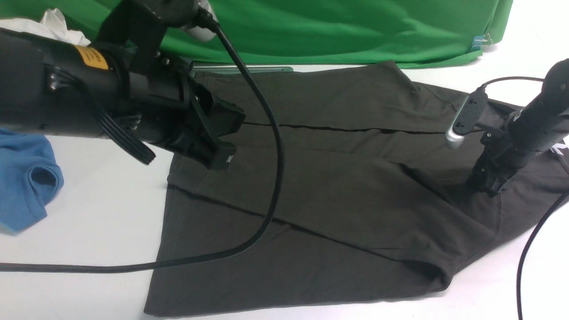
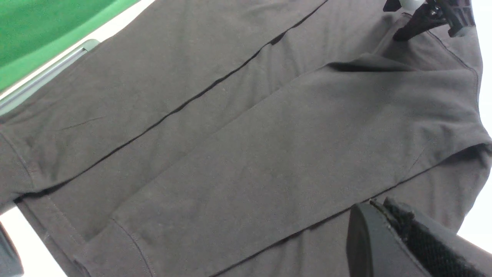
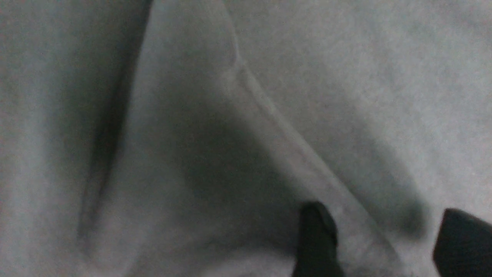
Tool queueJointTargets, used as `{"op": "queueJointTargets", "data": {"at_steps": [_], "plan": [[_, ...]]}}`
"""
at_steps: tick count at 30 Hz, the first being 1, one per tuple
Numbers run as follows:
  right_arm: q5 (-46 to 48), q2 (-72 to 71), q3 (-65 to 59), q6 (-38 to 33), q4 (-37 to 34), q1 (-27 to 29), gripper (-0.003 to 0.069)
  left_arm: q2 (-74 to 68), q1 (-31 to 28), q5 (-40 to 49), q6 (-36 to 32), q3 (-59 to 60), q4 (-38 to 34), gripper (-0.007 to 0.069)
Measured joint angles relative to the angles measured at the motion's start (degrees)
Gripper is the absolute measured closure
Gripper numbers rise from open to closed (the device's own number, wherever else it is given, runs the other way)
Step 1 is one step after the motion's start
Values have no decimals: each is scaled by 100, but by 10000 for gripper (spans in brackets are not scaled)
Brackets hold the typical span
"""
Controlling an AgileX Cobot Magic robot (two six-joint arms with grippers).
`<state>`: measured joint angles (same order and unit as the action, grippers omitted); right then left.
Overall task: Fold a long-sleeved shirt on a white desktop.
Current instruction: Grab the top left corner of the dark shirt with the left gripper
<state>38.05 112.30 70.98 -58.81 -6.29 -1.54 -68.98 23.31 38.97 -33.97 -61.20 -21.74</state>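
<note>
- White desk point(image 1: 98, 209): broad matte surface that carries everything in the front view.
- Long-sleeved shirt point(image 1: 338, 191): dark brownish-charcoal, lies flat on the desk from the centre out to 3 o'clock. Both sleeves are laid across the body. One sleeve runs straight through the middle. The other crosses it on a diagonal from 9 o'clock down to 4 o'clock. The hem end lies at 7 o'clock.
- Green cloth backdrop point(image 1: 346, 31): hangs along the far edge at 12 o'clock, and its lower border touches the desk just behind the shirt.
- Blue shirt point(image 1: 24, 178): crumpled at 9 o'clock, well apart from the dark shirt.
- Left end effector point(image 1: 222, 153): at 10 o'clock of the shirt, raised above its edge. The fingers are together with nothing between them. The left wrist view shows both fingers point(image 2: 384, 238) with the shirt well below them.
- Right end effector point(image 1: 486, 186): at 3 o'clock, tip down on the shirt near the shoulder. In the right wrist view its fingers point(image 3: 317, 234) stand apart. A raised seam of the fabric passes between them and is not pinched.
- Black cable point(image 1: 278, 146): loops from the left arm over the shirt and trails off at 8 o'clock.
- White cloth point(image 1: 53, 22): bunched at 11 o'clock.
</note>
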Motion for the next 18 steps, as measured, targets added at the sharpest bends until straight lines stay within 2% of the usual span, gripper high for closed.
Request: {"op": "queueJointTargets", "data": {"at_steps": [6, 12, 18], "plan": [[113, 35, 11, 42, -68, -5, 444, 0, 0, -17, 0, 38, 47, 609], [330, 50, 52, 468, -111, -5, 625, 0, 0, -17, 0, 38, 63, 609], [362, 55, 52, 849, -111, -5, 642, 0, 0, -17, 0, 38, 63, 609]]}}
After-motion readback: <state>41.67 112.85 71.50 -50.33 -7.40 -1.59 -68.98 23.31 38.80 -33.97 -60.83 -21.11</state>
